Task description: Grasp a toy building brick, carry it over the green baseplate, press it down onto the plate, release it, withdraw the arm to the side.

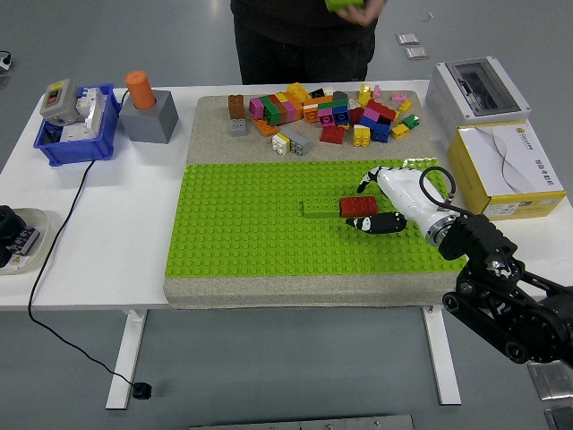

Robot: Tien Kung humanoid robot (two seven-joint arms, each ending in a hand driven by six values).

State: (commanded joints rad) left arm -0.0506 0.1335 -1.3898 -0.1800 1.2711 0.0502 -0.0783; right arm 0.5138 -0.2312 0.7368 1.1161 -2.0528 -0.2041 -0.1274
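Note:
A red brick [357, 207] sits on the green baseplate [251, 233], end to end with a green brick [319, 209]. My right hand [383, 199] is white, just right of the red brick, with its fingers [372, 222] spread and holding nothing. A pile of loose coloured bricks [327, 112] lies behind the plate. The left arm is out of view.
A person stands at the far side holding a green brick [345, 4] in the hands. A yellow box [506, 170] and a grey box [476, 87] stand at the right. A blue bin [76, 125], an orange-topped grey block [147, 110] and a cable [54, 251] are at the left.

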